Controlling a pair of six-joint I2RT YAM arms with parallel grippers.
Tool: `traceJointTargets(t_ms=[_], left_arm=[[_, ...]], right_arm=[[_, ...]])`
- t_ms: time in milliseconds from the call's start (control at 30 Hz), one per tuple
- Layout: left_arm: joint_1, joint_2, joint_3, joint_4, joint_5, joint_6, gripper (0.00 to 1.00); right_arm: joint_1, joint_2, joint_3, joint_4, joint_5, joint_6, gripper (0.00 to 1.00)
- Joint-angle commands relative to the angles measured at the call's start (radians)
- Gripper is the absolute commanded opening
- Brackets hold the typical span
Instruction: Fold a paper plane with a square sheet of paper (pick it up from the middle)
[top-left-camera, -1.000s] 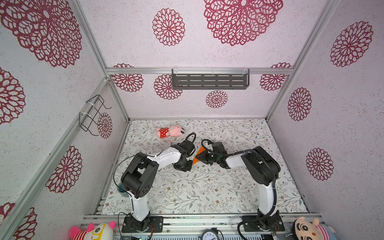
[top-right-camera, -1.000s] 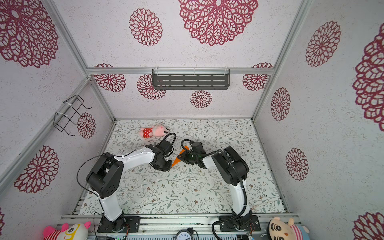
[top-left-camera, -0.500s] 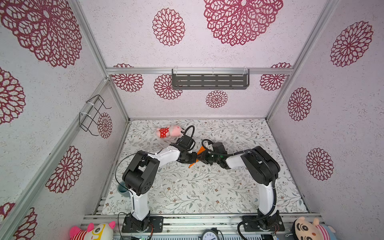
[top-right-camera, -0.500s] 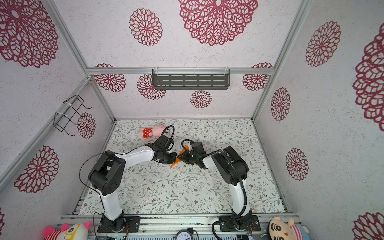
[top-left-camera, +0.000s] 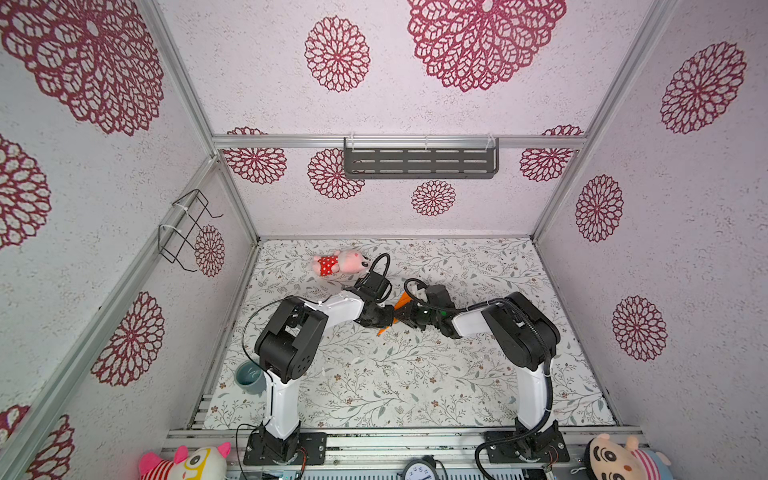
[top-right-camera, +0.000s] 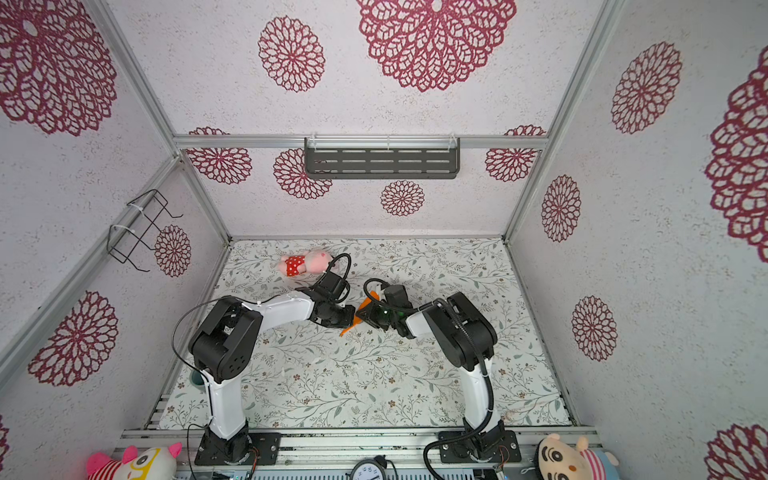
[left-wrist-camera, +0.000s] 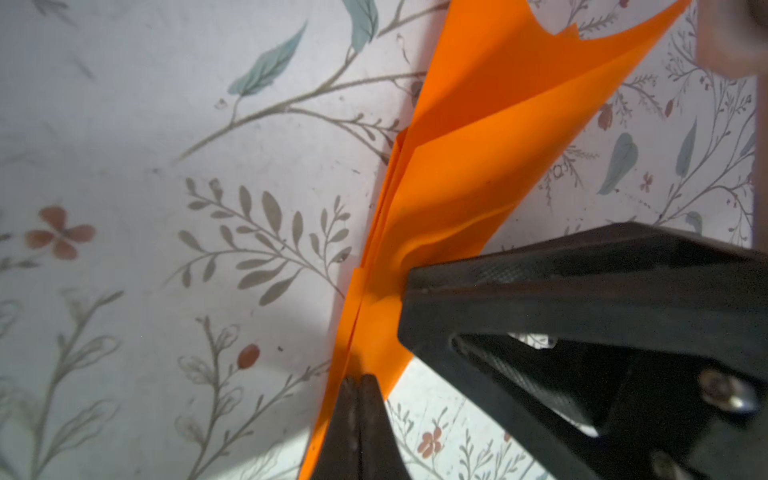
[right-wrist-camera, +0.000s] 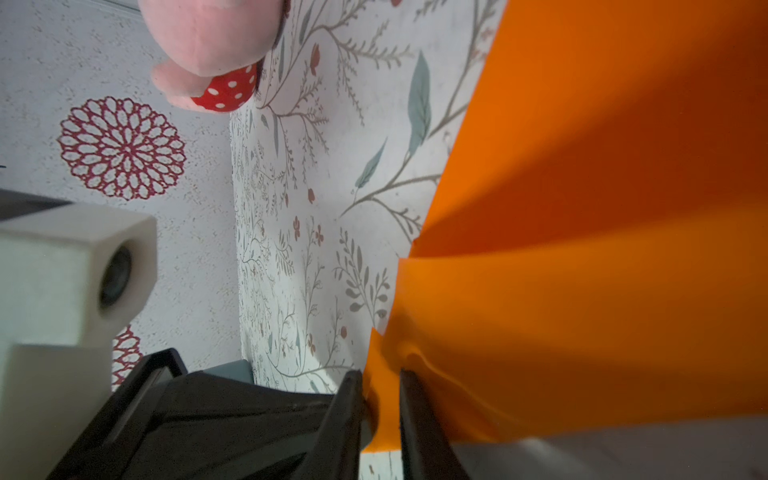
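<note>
The square sheet of paper (top-left-camera: 402, 300) (top-right-camera: 368, 301) is bright orange and folded into a narrow, layered, pointed shape. It is held on edge just above the middle of the table, between my two grippers. My left gripper (top-left-camera: 390, 319) (top-right-camera: 353, 319) is shut, pinching the folded edge at its fingertips (left-wrist-camera: 359, 378). The sheet (left-wrist-camera: 478, 145) fans out beyond it. My right gripper (top-left-camera: 401, 319) (top-right-camera: 364, 319) faces it from the other side. Its jaws (right-wrist-camera: 380, 374) stand narrowly apart with the creased paper (right-wrist-camera: 602, 208) clamped between them. The right gripper (left-wrist-camera: 405, 299) also shows in the left wrist view.
A pink plush toy in red dotted shorts (top-left-camera: 340, 262) (top-right-camera: 307, 262) (right-wrist-camera: 208, 37) lies at the back, just behind my left wrist. A grey cup (top-left-camera: 249, 376) stands by the left arm's base. A dark shelf (top-left-camera: 419, 158) hangs on the back wall and a wire rack (top-left-camera: 187, 228) on the left wall.
My left wrist has swung toward the back and its jaws have closed fully on the paper. The orange shape shows narrower from above. My right jaws have narrowed slightly.
</note>
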Motion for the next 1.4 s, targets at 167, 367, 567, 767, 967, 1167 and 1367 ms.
traceJointTargets(t_ms=[167,367,567,767,967,1167,1367], left_arm=[[0.001,0.046,-0.034,-0.072,-0.052,0.012,0.00],[0.001,0.039,-0.061,-0.079,-0.042,0.014,0.00],[0.001,0.039,-0.061,-0.081,-0.033,0.017,0.00],[0.001,0.041,-0.054,-0.081,-0.028,0.017,0.00],[0.001,0.043,-0.051,-0.084,-0.028,0.014,0.00],[0.001,0.047,-0.048,-0.089,-0.028,0.014,0.00],[0.000,0.046,-0.050,-0.092,-0.031,0.014,0.00]], right_arm=[[-0.044,0.021,-0.036,-0.015,0.006,-0.095,0.18],[-0.082,0.000,-0.036,-0.083,0.044,-0.297,0.08],[-0.127,-0.009,0.011,-0.194,0.098,-0.407,0.01],[-0.125,-0.122,0.016,-0.215,0.094,-0.464,0.01],[-0.068,-0.188,-0.031,-0.148,0.066,-0.447,0.01],[-0.010,-0.117,0.011,-0.144,0.052,-0.433,0.02],[-0.014,-0.050,0.051,-0.142,0.035,-0.412,0.02]])
